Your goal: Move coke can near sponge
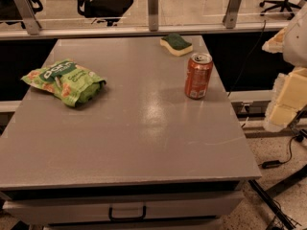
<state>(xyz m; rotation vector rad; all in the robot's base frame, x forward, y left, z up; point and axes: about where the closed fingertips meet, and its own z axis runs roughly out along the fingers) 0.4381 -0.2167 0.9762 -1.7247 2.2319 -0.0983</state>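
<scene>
Hanging right of grey table, jaws; chairs behind.

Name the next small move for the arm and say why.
Probably swing the gripper left over the table edge toward the coke can. The gripper hangs beyond the table's right side, well clear of the can, while the can stands upright near that side, apart from the sponge behind it. The green snack bag lies far left, out of the way.
</scene>
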